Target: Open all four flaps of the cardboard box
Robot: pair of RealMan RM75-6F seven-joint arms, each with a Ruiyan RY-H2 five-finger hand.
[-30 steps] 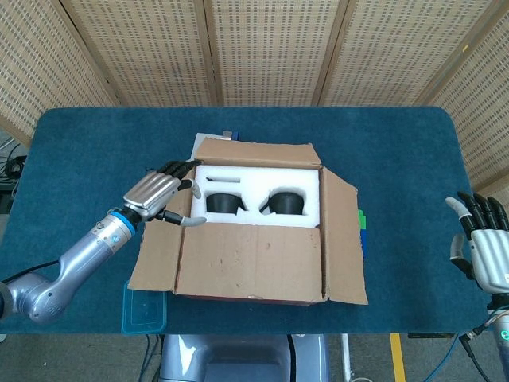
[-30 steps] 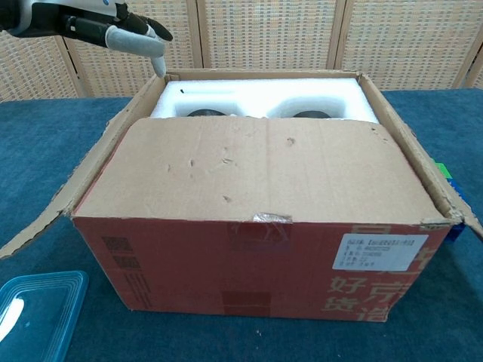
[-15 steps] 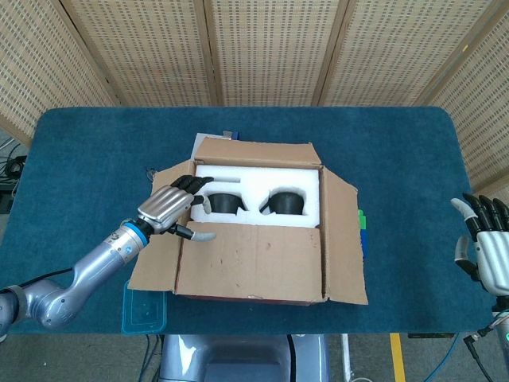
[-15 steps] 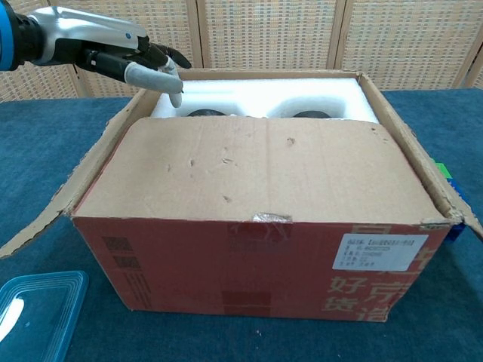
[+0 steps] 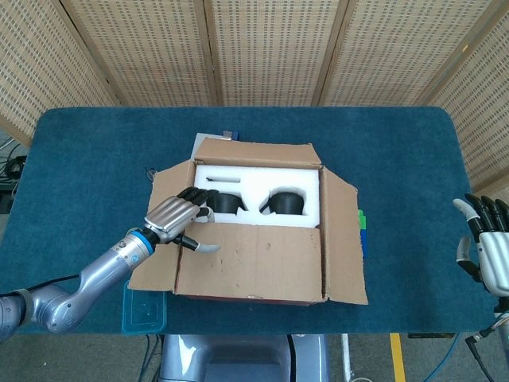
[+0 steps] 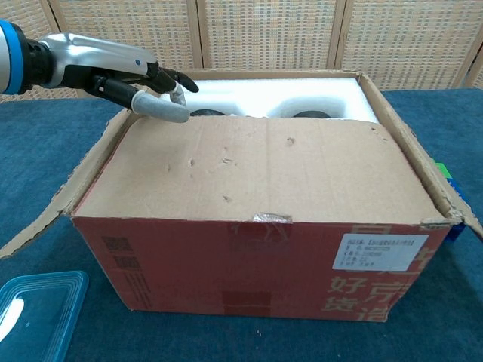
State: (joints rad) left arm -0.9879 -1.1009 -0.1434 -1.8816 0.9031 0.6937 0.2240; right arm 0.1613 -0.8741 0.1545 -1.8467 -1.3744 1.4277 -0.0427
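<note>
The cardboard box [image 5: 262, 296] [image 6: 264, 260] stands mid-table. Its near flap [image 5: 250, 259] [image 6: 256, 166] still lies folded flat over the front half. The left flap [image 5: 155, 263] and right flap [image 5: 346, 239] are spread outward, and the far flap [image 5: 258, 151] leans back. White foam [image 5: 258, 179] with two dark recesses shows in the uncovered half. My left hand [image 5: 179, 215] [image 6: 136, 75] reaches over the box's left wall, holding nothing. Its thumb lies at the near flap's far left corner and its fingers [image 6: 181, 81] stretch over the foam. My right hand [image 5: 485, 247] hangs open off the table's right edge.
A clear blue plastic container [image 5: 145, 306] [image 6: 34, 313] lies at the table's front edge, left of the box. Small green and blue items [image 5: 362, 231] [image 6: 447, 172] sit against the box's right side. A wicker screen stands behind the table.
My left hand has moved from outside the left flap toward the box, coming down over the opening until its thumb meets the near flap's far edge. The right hand has barely shifted.
</note>
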